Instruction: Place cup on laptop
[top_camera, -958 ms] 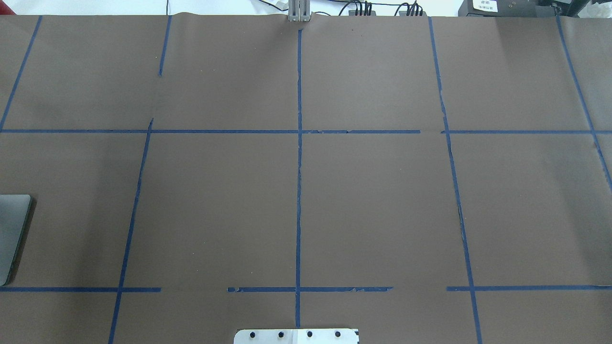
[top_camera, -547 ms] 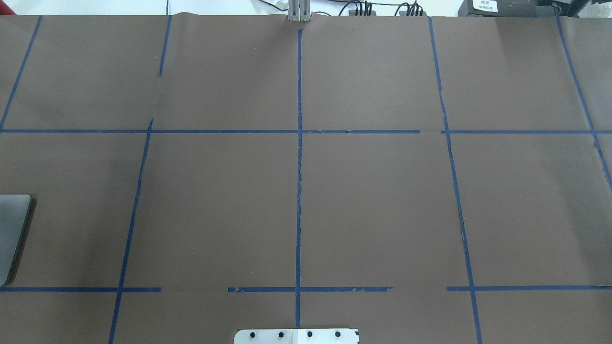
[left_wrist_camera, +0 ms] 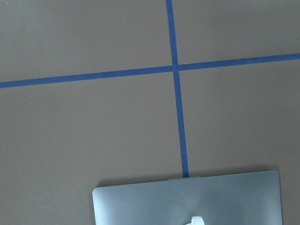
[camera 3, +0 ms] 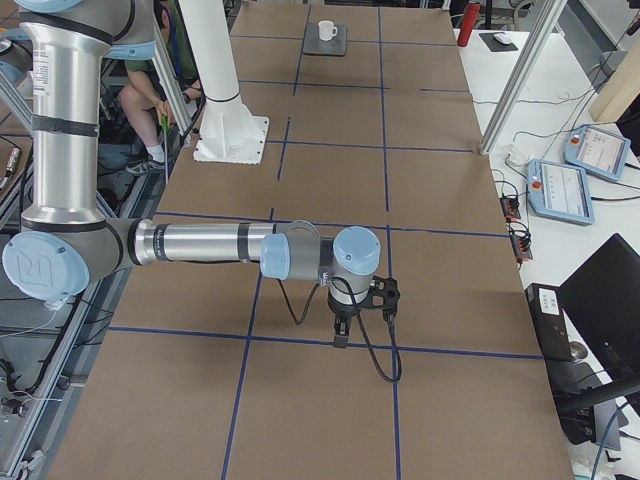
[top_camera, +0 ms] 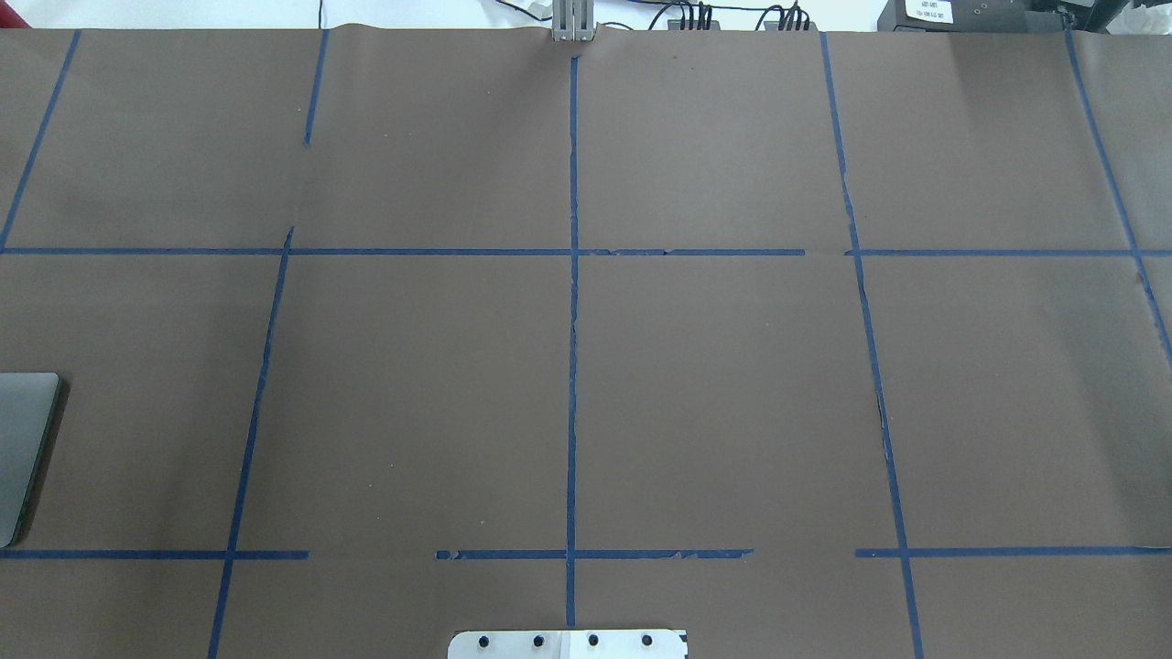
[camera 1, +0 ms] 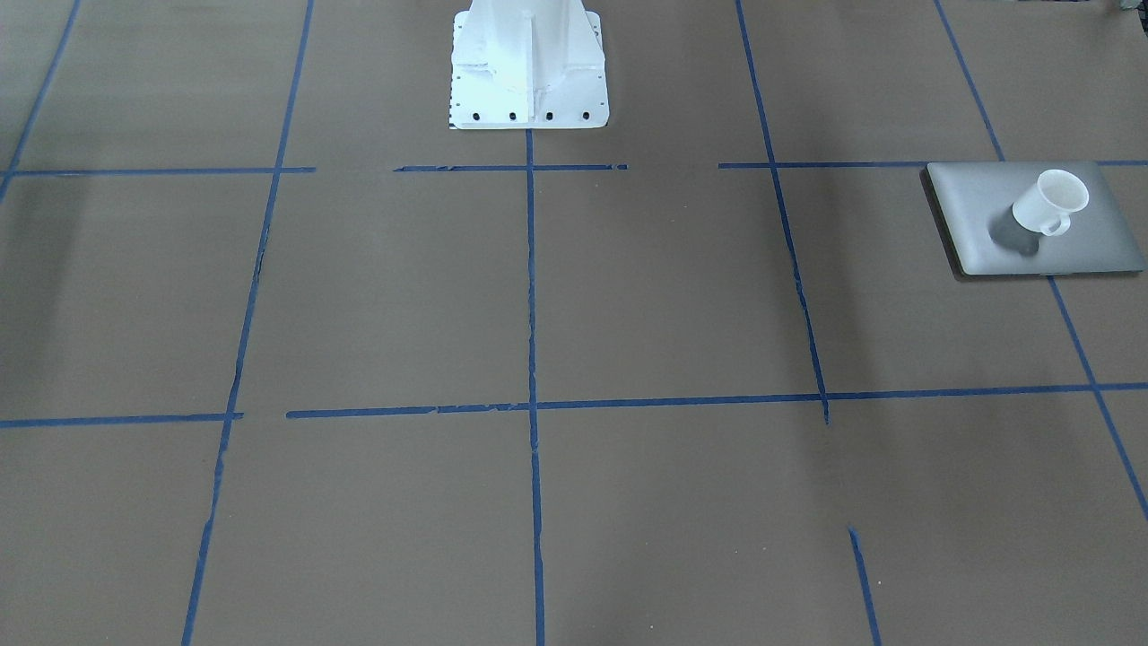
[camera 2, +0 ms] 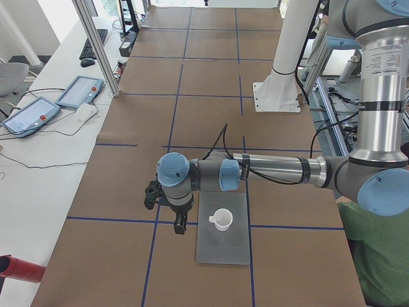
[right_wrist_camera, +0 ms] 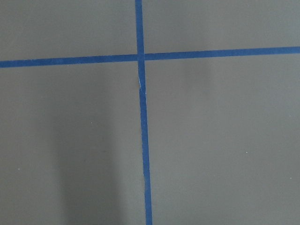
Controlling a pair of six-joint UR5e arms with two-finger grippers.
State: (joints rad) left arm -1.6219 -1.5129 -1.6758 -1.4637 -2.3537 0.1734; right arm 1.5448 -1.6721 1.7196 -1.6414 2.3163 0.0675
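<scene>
The white cup [camera 1: 1049, 202] stands upright on the silver-grey laptop [camera 1: 987, 233], near its middle; both also show in the exterior left view, the cup [camera 2: 222, 219] on the laptop [camera 2: 222, 249]. Only the laptop's corner [top_camera: 23, 448] shows overhead. The left wrist view shows the laptop's lid [left_wrist_camera: 187, 199] and a sliver of the cup [left_wrist_camera: 197, 220]. My left gripper [camera 2: 179, 224] hangs just beside the laptop's edge, apart from the cup; I cannot tell if it is open. My right gripper [camera 3: 340, 335] hangs over bare table far away; I cannot tell its state.
Brown paper with a blue tape grid [top_camera: 572, 252] covers the table. The white robot pedestal [camera 1: 527, 63] stands at the table's near edge. Teach pendants [camera 3: 565, 185] and a red bottle [camera 3: 472, 15] lie off the far side.
</scene>
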